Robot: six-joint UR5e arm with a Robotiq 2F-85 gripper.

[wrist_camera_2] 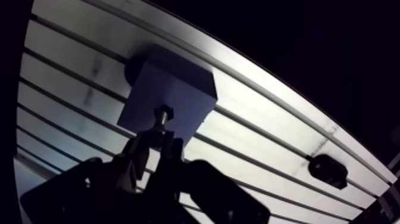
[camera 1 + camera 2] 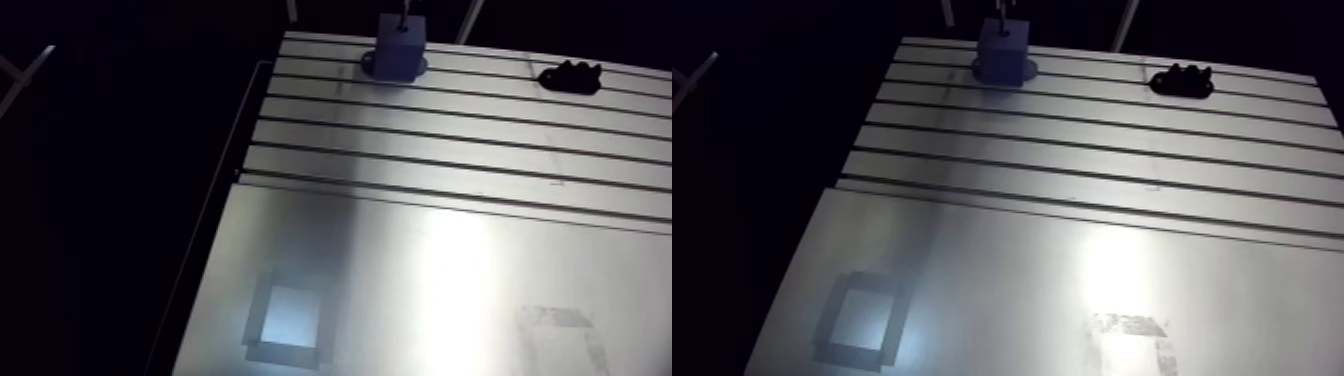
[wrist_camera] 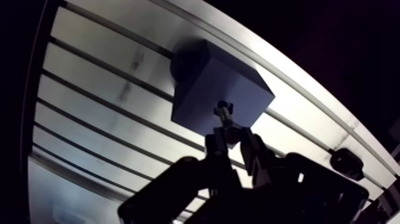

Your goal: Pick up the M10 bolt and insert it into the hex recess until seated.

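Wrist view: the gripper (image 3: 233,136) was pinching the M10 bolt (image 3: 223,114) between its two fingers (image 3: 215,145), which were drawn in close on the shank.
Bolt: it stuck out ahead of the fingertips, narrow end leading, and pointed at the block.
Block: a dark blue block (image 3: 205,77) stood on the slotted table (image 3: 89,89) near its far edge. It was directly ahead of the bolt's tip and under it.
Hex recess: it could not be made out. The bolt's tip lay over the block's top face, where the recess presumably sat. Whether the tip touched that face or hung just clear could not be told.
Step in hand: the pick looked done, since the bolt was off the table and in the grip. The insertion seemed to be under way, at the stage of lining up over the block.
Next move: it probably called for centring the shank on the recess and turning the head so the flats matched. After that, a straight push along the bolt's own axis, with the grip kept on until the bolt seated.
Arm view: the block stood at the table's far edge.
Bystanders: a black piece (image 2: 570,75) sat well apart from the block on the same far slats. Taped squares (image 2: 290,322) lay on the near plate, far from the work.
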